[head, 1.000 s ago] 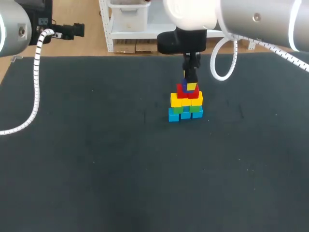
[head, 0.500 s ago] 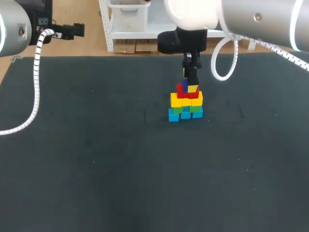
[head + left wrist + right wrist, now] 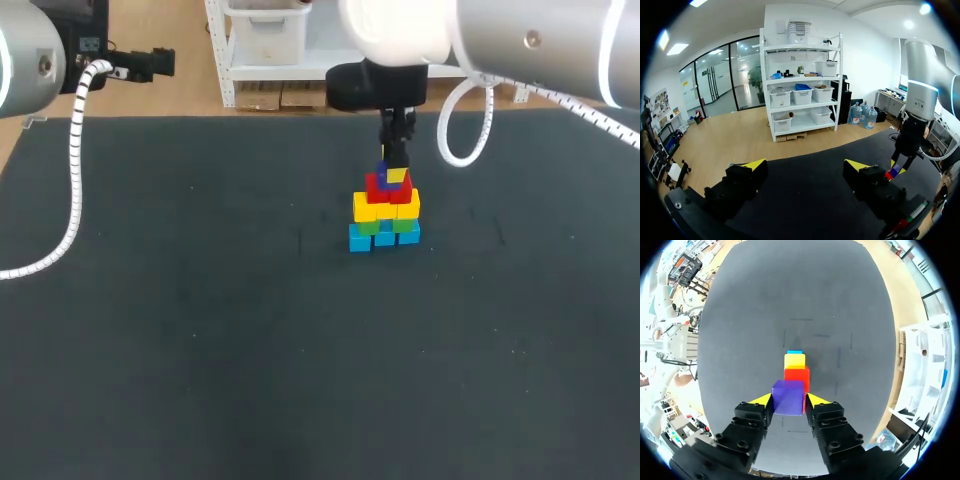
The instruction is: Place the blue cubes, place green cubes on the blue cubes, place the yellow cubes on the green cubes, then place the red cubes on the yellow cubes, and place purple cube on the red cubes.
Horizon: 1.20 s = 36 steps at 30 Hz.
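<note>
Head view has the right arm coming in from the upper right corner, its wrist hanging straight down over a small stack of cubes toward the back of the dark worktop. The stack runs in colour layers: bright blue cubes on the worktop, green cubes on those, yellow cubes above, and red cubes on top.

From the right wrist view, the right pincer is closed on the small purple cube, one yellow-tipped finger on each side face. This grip probably leaves the cube's underside free to seat flat. The cube sits directly over the red layer, with yellow and blue showing just ahead of it. Whether it already rests on the red cubes or hovers just above them cannot be told. The vertical pose looks chosen to keep the fingers clear of the lower layers, since a sideways nudge could topple them.

At the far left corner, the left arm is well apart from the stack. Its left pincer gapes wide with nothing between the fingers, looking out level across the worktop.
</note>
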{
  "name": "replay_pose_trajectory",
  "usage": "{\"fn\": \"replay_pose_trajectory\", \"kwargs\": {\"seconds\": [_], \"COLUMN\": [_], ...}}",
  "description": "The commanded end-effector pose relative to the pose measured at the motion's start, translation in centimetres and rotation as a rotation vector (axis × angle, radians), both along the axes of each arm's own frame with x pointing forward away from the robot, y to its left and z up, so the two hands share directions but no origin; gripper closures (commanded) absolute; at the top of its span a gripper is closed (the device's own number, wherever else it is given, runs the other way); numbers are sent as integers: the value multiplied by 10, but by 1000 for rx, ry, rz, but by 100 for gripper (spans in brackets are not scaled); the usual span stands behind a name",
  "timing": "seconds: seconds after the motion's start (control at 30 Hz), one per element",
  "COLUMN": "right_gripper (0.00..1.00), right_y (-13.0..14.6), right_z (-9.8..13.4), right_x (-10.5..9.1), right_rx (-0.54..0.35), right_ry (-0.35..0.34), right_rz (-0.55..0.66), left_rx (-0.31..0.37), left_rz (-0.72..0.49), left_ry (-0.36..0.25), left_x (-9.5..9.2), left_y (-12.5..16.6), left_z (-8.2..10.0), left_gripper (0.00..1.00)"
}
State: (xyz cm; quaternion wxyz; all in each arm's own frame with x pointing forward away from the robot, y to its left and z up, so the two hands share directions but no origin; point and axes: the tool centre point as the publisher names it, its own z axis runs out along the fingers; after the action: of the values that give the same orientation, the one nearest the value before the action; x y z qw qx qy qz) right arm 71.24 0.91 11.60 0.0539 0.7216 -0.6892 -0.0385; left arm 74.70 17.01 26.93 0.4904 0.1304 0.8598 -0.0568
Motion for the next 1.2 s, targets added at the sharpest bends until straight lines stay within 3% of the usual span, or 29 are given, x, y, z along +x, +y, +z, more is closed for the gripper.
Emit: {"fn": "replay_pose_trajectory", "kwargs": {"seconds": [0.03,0.4,0.87,0.93,1.0,1.03,1.07,1.2], "right_gripper": [68,83,80,68,47,13,0,0], "right_y": [-1,-2,-2,-3,-3,-3,-3,-3], "right_z": [-1,0,0,0,0,0,0,0], "right_x": [-2,0,0,0,0,0,0,1], "right_rx": [3,4,17,17,15,15,15,15], "right_ry": [-5,-8,-8,-8,-8,-8,-8,-7], "right_rz": [-1,-10,-19,-22,-24,-25,-26,-29], "left_rx": [-3,-3,-3,-3,-3,-3,-3,-3], "left_rz": [-8,-8,-8,-8,-8,-8,-8,-8], "left_ry": [3,3,3,3,3,3,3,3], "left_x": [1,1,1,1,1,1,1,1], "left_y": [2,2,2,2,2,2,2,2], "left_z": [0,0,0,0,0,0,0,0], "left_gripper": [0,0,0,0,0,0,0,0]}}
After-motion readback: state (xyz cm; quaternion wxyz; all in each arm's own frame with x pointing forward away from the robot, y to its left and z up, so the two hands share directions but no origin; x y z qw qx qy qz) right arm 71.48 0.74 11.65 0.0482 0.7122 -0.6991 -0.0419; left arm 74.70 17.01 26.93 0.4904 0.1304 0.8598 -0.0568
